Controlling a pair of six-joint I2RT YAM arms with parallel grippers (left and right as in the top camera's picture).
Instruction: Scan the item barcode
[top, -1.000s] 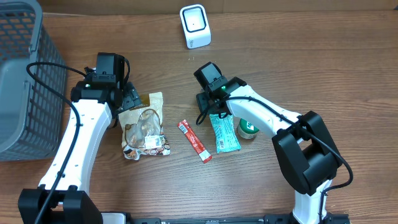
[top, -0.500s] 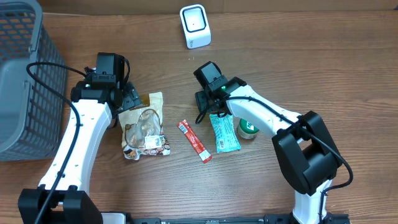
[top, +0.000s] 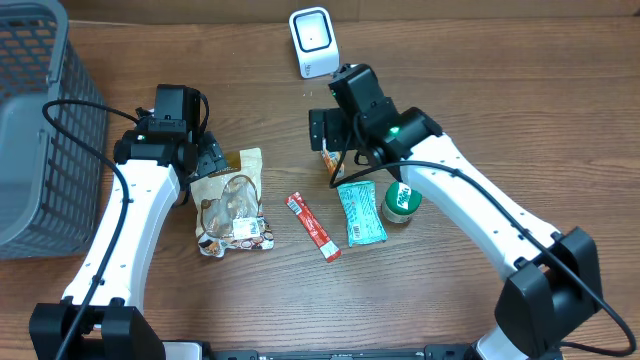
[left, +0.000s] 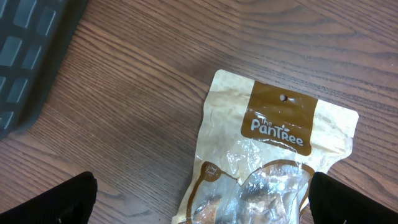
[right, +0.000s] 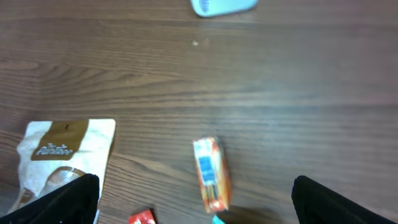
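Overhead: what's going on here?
It's a barcode-scanning setup, and nothing is in hand at this moment. The right tool is open above a small orange packet that lies on the table, short of the scanner. The left tool is open too, hovering over the Pantree bag. A red stick, a teal packet and a green tub lie nearby.

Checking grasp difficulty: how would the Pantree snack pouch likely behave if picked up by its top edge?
The pouch looks like thin crinkled film, so it would probably flop and sag. Its glossy clear window suggests a slippery surface. Lying flat on the table, it seems unlikely to roll.
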